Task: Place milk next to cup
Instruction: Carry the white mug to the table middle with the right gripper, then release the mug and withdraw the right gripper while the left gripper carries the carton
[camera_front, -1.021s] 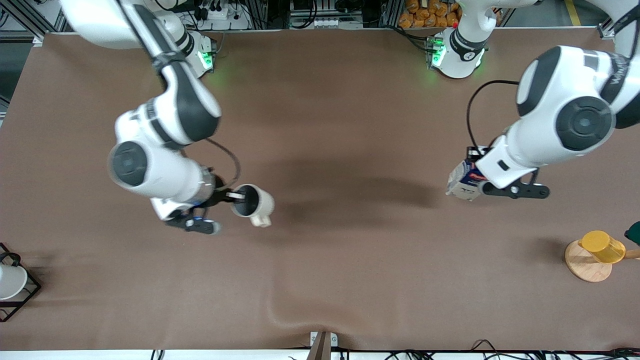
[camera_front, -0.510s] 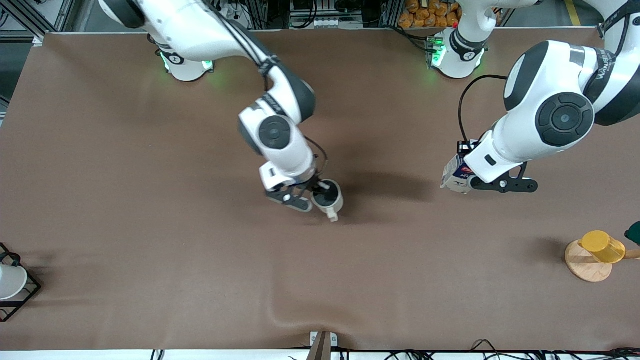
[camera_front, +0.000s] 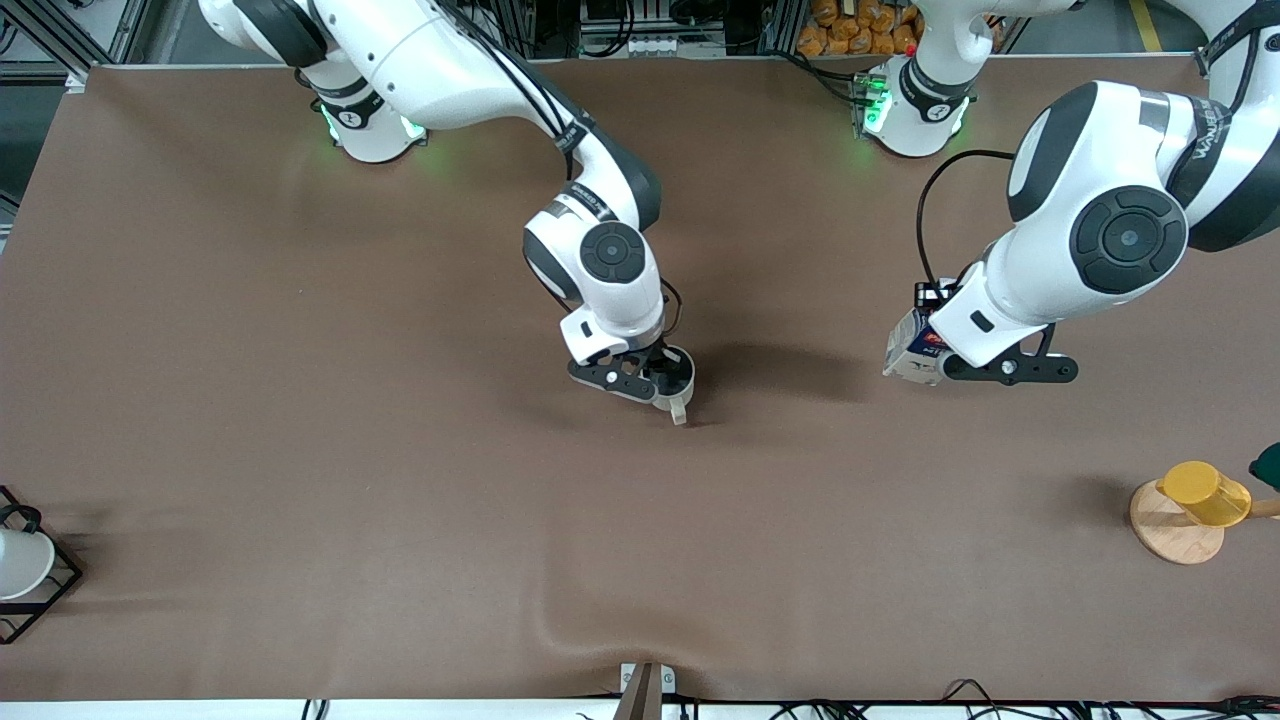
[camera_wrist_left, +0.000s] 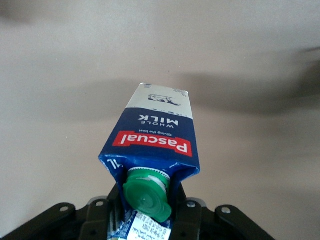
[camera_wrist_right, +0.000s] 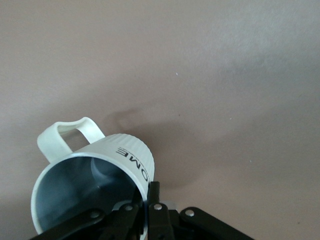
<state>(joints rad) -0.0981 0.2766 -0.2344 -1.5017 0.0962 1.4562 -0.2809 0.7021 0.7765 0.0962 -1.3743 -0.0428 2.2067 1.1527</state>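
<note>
- While the milk carton (camera_front: 908, 352) was held aloft by the left end effector (camera_front: 935, 345) over the left arm's part of the worktop (camera_front: 300, 500), the mug (camera_front: 676, 383) had been swept by the right end effector (camera_front: 655, 378) from the right arm's end to the middle of the brown worktop within the last second.
- The mug was seen clamped at its rim, one finger inside and one outside, as the right wrist view (camera_wrist_right: 95, 175) showed; its handle (camera_front: 679, 411) pointed toward the front camera.
- Over the last half second the mug had shifted only a little, and it was judged to be low over, or nearly on, the worktop; actual contact could not be told.
- The carton (camera_wrist_left: 152, 145) was gripped near its green screw cap (camera_wrist_left: 147, 192), tilted, with its base away from the wrist.
- Over that second the left arm had drifted only slightly toward the middle, so it was judged to be waiting.
- Mug and carton were well apart; the cup's spot was judged almost settled, and the carry of the milk beside it was not yet begun.
- A yellow cup (camera_front: 1205, 492) on a wooden stand (camera_front: 1165, 535) and a white cup (camera_front: 20, 565) in a black wire rack (camera_front: 50, 600) were left untouched.
</note>
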